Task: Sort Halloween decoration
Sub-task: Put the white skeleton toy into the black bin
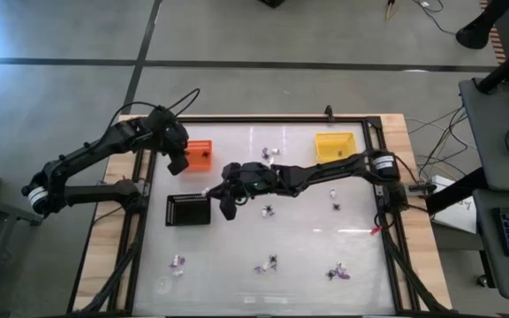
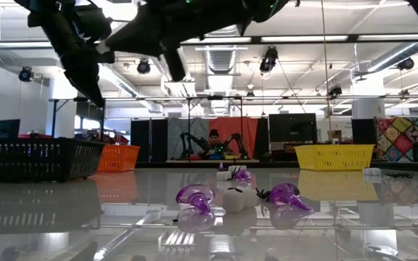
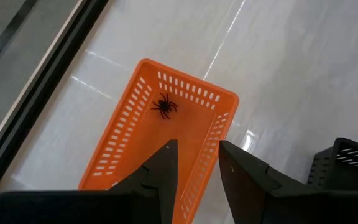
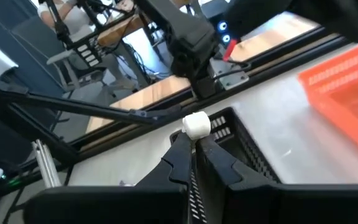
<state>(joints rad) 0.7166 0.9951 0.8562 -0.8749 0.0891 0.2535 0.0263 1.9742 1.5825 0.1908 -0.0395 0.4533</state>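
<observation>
Pincer (image 4: 194, 140) on the right arm pinches a white trinket (image 4: 196, 124) near the black tray (image 1: 189, 210), likely for dropping in. Left pincer (image 3: 197, 162), fingers apart and empty, hangs over the orange tray (image 3: 166, 146), where a black spider (image 3: 163, 106) lies.

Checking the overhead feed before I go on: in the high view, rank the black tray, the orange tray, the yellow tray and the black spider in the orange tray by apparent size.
1. black tray
2. yellow tray, close behind, nearly alike
3. orange tray, partly hidden by the left gripper, so unsure
4. black spider, far smallest

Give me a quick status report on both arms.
Right gripper shut on white trinket, above black tray. Left gripper open over orange tray, spider inside.
</observation>
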